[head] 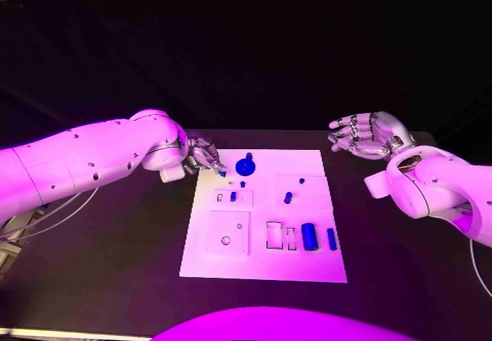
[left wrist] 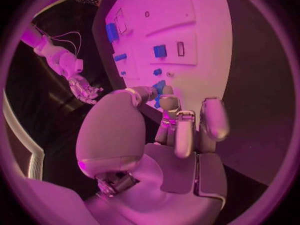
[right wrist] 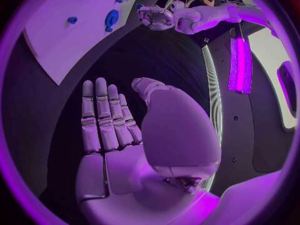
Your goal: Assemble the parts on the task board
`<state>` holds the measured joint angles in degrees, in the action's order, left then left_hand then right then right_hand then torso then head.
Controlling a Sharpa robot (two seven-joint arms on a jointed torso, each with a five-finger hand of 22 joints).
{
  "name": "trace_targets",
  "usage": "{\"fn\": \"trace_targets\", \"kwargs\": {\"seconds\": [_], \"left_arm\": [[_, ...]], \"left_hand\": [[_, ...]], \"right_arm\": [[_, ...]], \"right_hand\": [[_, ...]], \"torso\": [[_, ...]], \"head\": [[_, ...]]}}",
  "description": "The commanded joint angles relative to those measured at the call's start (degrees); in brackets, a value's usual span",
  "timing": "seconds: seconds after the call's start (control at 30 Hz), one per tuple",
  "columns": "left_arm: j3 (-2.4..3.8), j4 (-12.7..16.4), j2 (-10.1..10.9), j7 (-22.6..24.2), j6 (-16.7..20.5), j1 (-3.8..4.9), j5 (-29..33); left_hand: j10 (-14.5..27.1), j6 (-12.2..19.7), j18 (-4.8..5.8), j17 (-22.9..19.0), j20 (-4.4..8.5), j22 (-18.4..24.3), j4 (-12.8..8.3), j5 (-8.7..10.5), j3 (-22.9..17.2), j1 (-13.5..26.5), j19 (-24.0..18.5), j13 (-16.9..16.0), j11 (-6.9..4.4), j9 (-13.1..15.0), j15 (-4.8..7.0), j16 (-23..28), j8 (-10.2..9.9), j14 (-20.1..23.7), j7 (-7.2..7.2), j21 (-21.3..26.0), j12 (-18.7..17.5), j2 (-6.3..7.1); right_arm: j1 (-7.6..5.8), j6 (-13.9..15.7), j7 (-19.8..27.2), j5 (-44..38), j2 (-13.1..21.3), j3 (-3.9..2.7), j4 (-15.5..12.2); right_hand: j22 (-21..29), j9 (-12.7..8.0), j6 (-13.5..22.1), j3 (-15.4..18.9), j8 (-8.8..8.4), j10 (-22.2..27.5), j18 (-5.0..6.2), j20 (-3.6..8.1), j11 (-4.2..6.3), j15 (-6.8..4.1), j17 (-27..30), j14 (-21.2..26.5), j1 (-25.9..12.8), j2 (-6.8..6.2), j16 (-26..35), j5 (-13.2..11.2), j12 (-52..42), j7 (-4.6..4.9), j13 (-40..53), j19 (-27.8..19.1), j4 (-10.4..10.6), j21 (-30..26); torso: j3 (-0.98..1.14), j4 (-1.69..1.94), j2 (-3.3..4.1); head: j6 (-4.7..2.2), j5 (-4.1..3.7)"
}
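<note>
I'm seeing the left hand (head: 204, 157) sitting at the far left corner of the task board (head: 308, 266), fingers bunched together. In the left wrist view its fingertips (left wrist: 164, 101) are pinching a small blue part (left wrist: 159, 89) right at the board's edge. I'm reading that as held, though the fingers are hiding most of the piece.

The right hand (head: 367, 134) is hanging over the bare black table (head: 102, 270), off the board's far right corner and well apart from it. Its fingers are lying straight and slightly spread, and it's holding nothing.

On the board I'm seeing a round blue part (head: 246, 167) near the far edge, just beside the left hand. Four small blue pieces (head: 288, 197) are sitting mid-board. A thick blue cylinder (head: 310, 236) and a thin blue bar (head: 332, 239) are lying side by side toward the near right, next to two rectangular slots (head: 275, 235).
</note>
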<state>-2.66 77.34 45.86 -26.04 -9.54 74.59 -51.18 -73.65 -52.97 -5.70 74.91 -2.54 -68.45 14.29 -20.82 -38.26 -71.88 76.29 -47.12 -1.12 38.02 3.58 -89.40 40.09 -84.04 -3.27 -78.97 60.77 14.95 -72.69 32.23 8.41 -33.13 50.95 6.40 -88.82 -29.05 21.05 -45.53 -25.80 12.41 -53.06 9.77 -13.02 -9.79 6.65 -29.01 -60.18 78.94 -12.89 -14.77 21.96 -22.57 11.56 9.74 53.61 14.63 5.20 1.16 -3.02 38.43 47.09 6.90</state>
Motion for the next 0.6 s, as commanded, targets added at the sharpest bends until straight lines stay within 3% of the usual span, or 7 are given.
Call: {"fn": "trace_targets", "kwargs": {"seconds": [0.03, 0.2, 0.4, 0.6], "left_arm": [[-0.02, 1.9, 0.8, 1.1, 1.3, -0.02, -4.2], [-0.38, 4.5, 2.2, 1.0, 1.9, -0.23, -6.5], [-0.62, 7.5, 3.7, 0.5, 2.8, -1.4, -8.0], [-0.86, 9.0, 4.4, -0.3, 3.5, -2.29, -8.9]], "left_hand": [[-0.5, -0.5, 1.01, 14.7, 0.11, -0.3, -10.8, -0.33, -10.6, 0.0, 0.6, -0.2, 0.08, 0.1, 0.46, -0.4, -0.1, -5.8, -0.09, -0.3, 0.4, 0.63], [-0.6, -0.7, 1.08, 14.8, 0.12, -0.7, -10.9, -0.43, -10.7, 0.1, 0.8, -0.3, 0.04, 0.1, 0.48, -0.4, -0.2, -5.9, -0.05, -0.5, 0.5, 0.67], [-0.9, -0.8, 1.18, 14.8, 0.15, -1.2, -11.0, -0.53, -10.8, 0.2, 1.1, -0.6, -0.01, 0.1, 0.52, -0.4, -0.2, -5.9, 0.0, -0.8, 0.7, 0.74], [-1.1, -1.0, 1.28, 14.8, 0.19, -1.6, -11.0, -0.66, -11.0, 0.3, 1.4, -0.9, -0.05, 0.1, 0.56, -0.4, -0.3, -5.9, 0.05, -1.1, 0.9, 0.79]], "right_arm": [[0.11, 0.2, 0.0, -0.1, 0.1, 0.01, 0.0], [0.17, 0.8, -0.2, -0.3, 0.2, 0.01, 0.1], [0.25, 1.0, -0.2, -0.3, 0.2, 0.02, 0.1], [0.31, 0.8, -0.4, -0.3, 0.2, 0.02, 0.2]], "right_hand": [[0.1, -0.1, 0.5, -0.2, 0.23, 0.1, 0.57, -0.21, -0.31, 0.29, 0.1, 0.2, -0.6, -0.18, 0.3, 0.4, 0.4, 2.51, -0.1, 0.0, -0.2, -0.4], [0.3, -0.1, 0.5, -0.2, 0.3, 0.1, 0.59, -0.25, -0.32, 0.31, 0.2, 0.1, -0.7, -0.21, 0.4, 0.9, 0.3, 2.52, -0.4, 0.1, -0.2, -0.5], [0.5, -0.1, 0.4, -0.2, 0.37, 0.1, 0.62, -0.27, -0.31, 0.3, 0.3, 0.1, -0.6, -0.25, 0.6, 1.4, 0.2, 2.5, -0.6, 0.1, -0.4, -0.6], [1.3, -0.2, 0.8, -0.2, 0.35, 0.6, 0.56, -0.47, -0.52, 0.56, 0.7, 0.5, -0.8, -0.29, 1.4, 1.8, 0.2, 2.69, -1.4, -0.2, -0.5, -1.1]], "torso": [[0.01, -0.02, 0.04], [0.01, 0.08, 0.01], [-0.02, 0.2, -0.01], [-0.02, -0.01, 0.04]], "head": [[0.0, 0.21], [0.16, 0.59], [0.3, 0.77], [0.41, 1.17]]}}
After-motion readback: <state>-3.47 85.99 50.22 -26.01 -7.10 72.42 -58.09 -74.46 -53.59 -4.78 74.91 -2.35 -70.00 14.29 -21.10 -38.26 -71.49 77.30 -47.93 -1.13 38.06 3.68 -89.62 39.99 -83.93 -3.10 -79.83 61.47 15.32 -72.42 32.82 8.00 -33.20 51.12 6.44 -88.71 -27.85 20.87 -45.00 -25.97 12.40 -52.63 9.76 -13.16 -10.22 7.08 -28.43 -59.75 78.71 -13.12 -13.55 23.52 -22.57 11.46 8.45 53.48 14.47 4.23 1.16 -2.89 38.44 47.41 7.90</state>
